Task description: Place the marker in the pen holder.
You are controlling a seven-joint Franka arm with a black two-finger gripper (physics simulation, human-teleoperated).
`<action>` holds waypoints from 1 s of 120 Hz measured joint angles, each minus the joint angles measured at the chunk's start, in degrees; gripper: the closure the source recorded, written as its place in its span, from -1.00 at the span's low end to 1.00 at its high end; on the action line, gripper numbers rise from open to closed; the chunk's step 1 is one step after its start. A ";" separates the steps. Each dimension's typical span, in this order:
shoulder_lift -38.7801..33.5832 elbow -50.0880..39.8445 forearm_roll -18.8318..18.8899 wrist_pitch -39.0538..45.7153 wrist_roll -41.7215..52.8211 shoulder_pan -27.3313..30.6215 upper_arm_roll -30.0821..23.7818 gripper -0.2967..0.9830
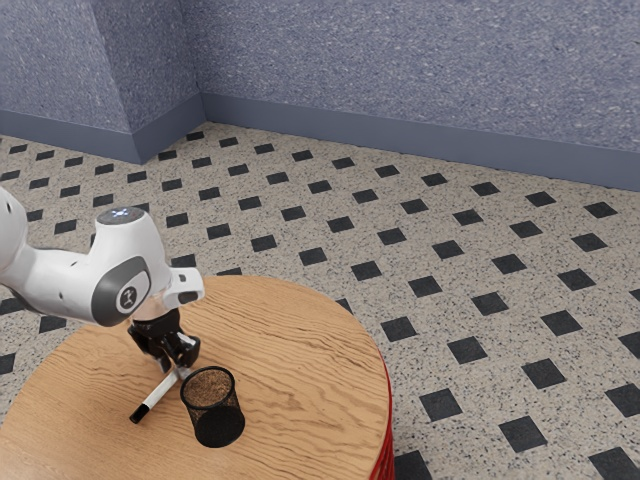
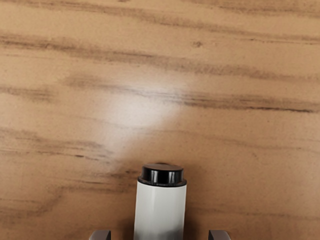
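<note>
So the black two-finger gripper [image 1: 181, 368] is just hanging open around a white, black-ended marker [image 1: 160, 390] near the black mesh pen holder [image 1: 214, 417].

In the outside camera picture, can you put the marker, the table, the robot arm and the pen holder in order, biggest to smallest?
1. Table
2. Robot arm
3. Pen holder
4. Marker
</note>
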 joint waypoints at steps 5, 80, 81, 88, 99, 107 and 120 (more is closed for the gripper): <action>0.04 0.00 -0.21 0.05 0.18 0.01 0.00 0.27; 0.78 -0.01 -8.60 1.79 4.90 -0.04 0.01 0.62; 0.75 -0.01 -8.56 1.80 4.91 -0.04 0.02 0.63; -0.49 -0.15 -8.07 1.89 4.96 -0.06 0.06 0.65; -5.19 -0.25 -5.40 1.96 4.92 -1.04 1.03 0.67; -8.91 -0.13 -2.46 2.01 4.81 0.00 -0.09 0.68; -15.95 0.08 3.22 2.09 4.25 -3.10 -0.13 0.69</action>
